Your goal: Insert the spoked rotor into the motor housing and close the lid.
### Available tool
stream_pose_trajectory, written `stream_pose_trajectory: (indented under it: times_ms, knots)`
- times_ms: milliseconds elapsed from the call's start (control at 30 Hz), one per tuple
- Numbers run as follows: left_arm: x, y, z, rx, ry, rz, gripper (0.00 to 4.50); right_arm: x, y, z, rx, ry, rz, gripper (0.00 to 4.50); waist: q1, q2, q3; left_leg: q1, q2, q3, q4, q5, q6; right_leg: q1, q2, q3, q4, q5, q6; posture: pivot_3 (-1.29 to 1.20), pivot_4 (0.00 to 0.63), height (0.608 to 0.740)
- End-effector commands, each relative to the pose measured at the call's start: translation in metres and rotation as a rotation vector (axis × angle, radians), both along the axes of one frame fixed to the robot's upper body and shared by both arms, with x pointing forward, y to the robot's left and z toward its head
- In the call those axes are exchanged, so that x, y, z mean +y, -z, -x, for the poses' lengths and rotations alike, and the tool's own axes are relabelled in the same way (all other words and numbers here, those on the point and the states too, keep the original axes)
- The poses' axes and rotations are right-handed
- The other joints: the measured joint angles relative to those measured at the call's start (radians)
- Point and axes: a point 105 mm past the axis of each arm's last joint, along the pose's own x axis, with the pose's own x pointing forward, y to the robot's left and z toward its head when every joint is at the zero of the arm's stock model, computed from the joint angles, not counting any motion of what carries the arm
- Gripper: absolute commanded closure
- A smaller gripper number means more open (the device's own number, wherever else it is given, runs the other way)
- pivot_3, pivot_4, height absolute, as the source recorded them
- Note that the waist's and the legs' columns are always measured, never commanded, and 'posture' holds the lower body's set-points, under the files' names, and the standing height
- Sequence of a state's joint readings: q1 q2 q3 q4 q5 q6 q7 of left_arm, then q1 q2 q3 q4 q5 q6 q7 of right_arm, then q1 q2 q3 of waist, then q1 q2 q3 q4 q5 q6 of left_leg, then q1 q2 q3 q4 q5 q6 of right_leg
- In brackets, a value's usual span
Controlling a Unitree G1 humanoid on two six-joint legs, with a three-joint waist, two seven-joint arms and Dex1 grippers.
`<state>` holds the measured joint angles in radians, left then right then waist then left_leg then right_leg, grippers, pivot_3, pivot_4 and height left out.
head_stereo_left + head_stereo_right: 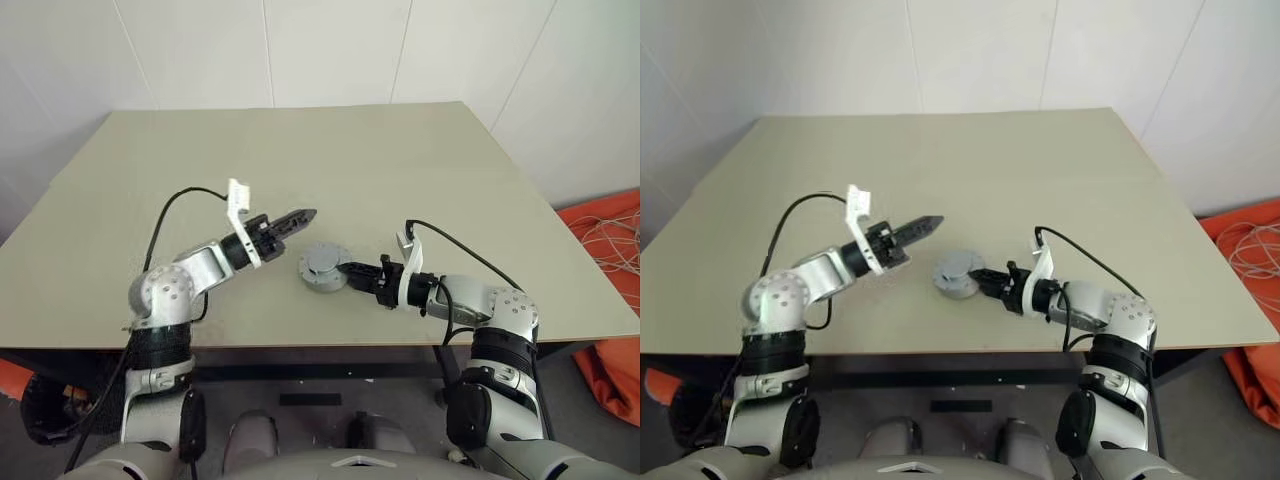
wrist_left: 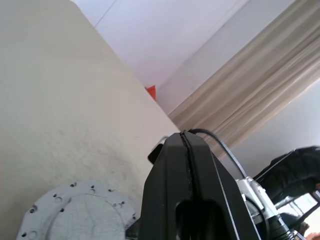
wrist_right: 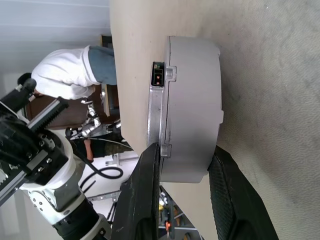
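Two grippers are working over the pale table (image 1: pixel 300 150), and they are close to each other. The right gripper (image 3: pixel 182 165) is clamping the side of the motor housing (image 1: pixel 324 270), one black finger (image 3: pixel 145 190) lying against the flange edge and the other against the rounded grey body, so the assembly is sitting between them. The housing is resting on the table near its front edge, roughly midway between the two arms, and its silver-grey lid (image 2: pixel 75 212) is lying closed on top, with small holes showing around its face. The left gripper (image 1: pixel 303 215) is hanging in the air just beside and above the housing, tilted slightly upward, its two fingers pressed tight together with nothing between them; it is not touching the housing.

A black cable is looping from each wrist back along its arm. Beyond the table's right edge, orange material with pale cord (image 1: pixel 612 240) is lying on the floor. In the right wrist view a person in a white top (image 3: pixel 65 72) and blue trousers is showing past the table edge, beside some dark equipment.

The spoked rotor is not to be made out anywhere; the closed lid is covering whatever sits inside the housing, and the copper windings are likewise hidden. The left fingers are blocking part of the lid in the left wrist view, and the right fingers are hiding the near side of the housing.
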<state>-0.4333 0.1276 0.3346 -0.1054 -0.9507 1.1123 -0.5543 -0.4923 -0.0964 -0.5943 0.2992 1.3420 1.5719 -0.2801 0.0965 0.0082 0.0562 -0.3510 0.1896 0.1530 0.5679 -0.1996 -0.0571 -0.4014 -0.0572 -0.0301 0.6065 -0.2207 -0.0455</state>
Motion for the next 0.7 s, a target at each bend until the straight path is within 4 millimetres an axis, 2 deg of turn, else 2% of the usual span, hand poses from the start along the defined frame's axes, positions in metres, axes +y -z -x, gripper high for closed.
stream_pose_trajectory:
  times_ms: [33,167,300,467,533,700]
  knots:
    - [0.015,-0.006,0.020,0.035,-0.043,0.096,4.13,0.003,-0.024,-0.011,-0.085,0.011,-0.060,3.36,-0.001,0.000,0.000,0.000,0.000,0.000,0.000,0.000,0.000,0.000,0.000,0.000,0.000,0.000,0.000,0.00,0.000,0.740]
    - [0.027,0.021,0.038,0.171,-0.113,0.136,2.99,0.012,-0.038,-0.016,-0.127,-0.001,-0.087,3.36,0.001,0.000,0.000,-0.001,0.000,0.000,0.002,0.000,0.000,0.000,0.000,-0.001,0.000,-0.004,0.007,0.00,0.000,0.740]
    - [0.032,0.050,0.055,0.331,-0.164,0.167,1.61,0.023,-0.058,-0.022,-0.182,-0.020,-0.123,3.36,0.002,-0.001,0.001,-0.001,0.000,-0.001,0.003,0.000,0.000,0.000,0.000,-0.001,0.000,-0.004,0.008,0.00,0.000,0.740]
    - [0.036,0.067,0.061,0.458,-0.197,0.263,0.01,0.035,-0.079,-0.024,-0.238,-0.050,-0.154,3.36,0.008,-0.002,0.001,0.000,0.000,-0.002,0.004,0.000,0.000,0.000,0.000,-0.002,-0.001,-0.003,0.010,0.00,0.000,0.740]
    - [0.035,0.070,0.062,0.484,-0.204,0.280,0.00,0.037,-0.085,-0.024,-0.250,-0.051,-0.159,3.36,0.009,-0.002,0.001,0.000,0.000,-0.002,0.004,0.000,0.001,0.000,0.000,-0.002,-0.001,-0.001,0.013,0.00,0.000,0.740]
    - [0.036,0.061,0.051,0.466,-0.236,0.403,0.00,0.036,-0.092,-0.022,-0.257,-0.044,-0.162,3.36,0.009,-0.003,0.002,-0.001,0.000,-0.003,0.005,0.000,0.001,0.000,0.000,-0.002,-0.001,0.000,0.014,0.00,0.000,0.740]
